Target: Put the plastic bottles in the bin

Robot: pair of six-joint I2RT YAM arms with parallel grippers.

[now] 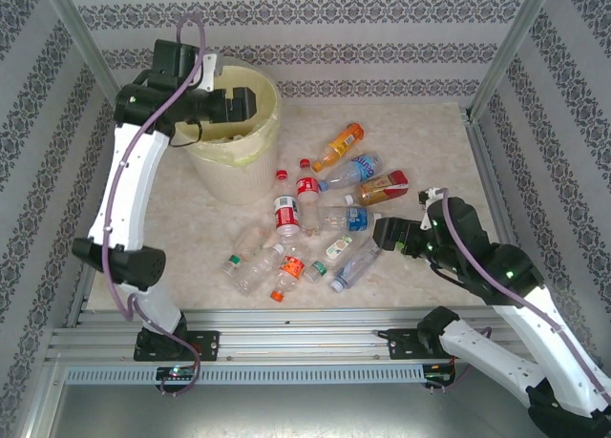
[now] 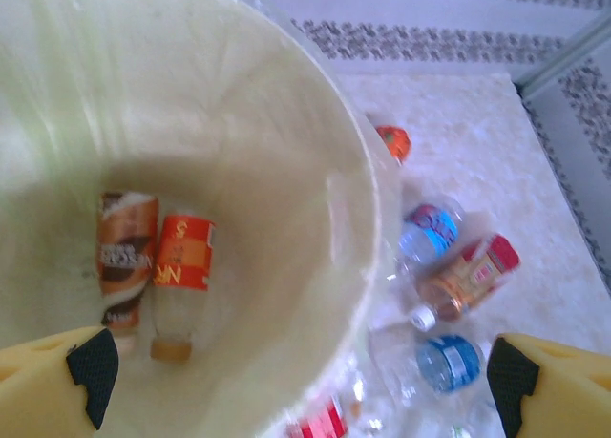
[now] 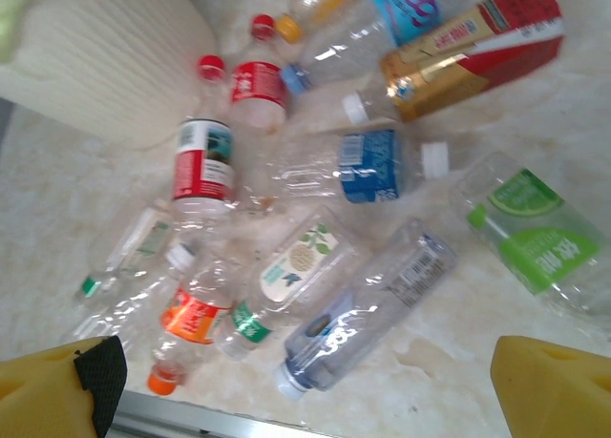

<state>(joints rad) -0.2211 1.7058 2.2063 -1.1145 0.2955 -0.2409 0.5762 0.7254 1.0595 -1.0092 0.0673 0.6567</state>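
Nearest, on the right: right claw (image 3: 305, 385), yellow-padded jaws spread fully, nothing between them, high over the plastic bottles (image 1: 315, 223) strewn on their sides across the middle of the marbled worktop (image 1: 430, 133). Closest to the near edge: a crushed clear bottle with orange label and orange cap (image 3: 189, 319), white writing too blurred to read. Just right of it: a small bottle with a white leaf-print label (image 3: 298, 261), then a clear bottle with a dark blue label and a barcode (image 3: 372, 300). Further right: a green-labelled bottle (image 3: 530, 233) with a lime picture, text unreadable. Farther back: a red-and-white-labelled bottle (image 3: 203, 161), a blue-labelled bottle (image 3: 368, 163), a brown bottle in gold and red wrap (image 3: 468, 47), no brand legible. Far left: the bin (image 1: 229, 176), upright, cream ribbed wall, pale-yellow inside. Above its mouth: left claw (image 2: 298, 381), jaws fully apart and empty. On the bin's bottom, side by side: a brown-labelled bottle (image 2: 126, 252) and an orange-labelled bottle (image 2: 181, 257), big white letters not readable as a word.
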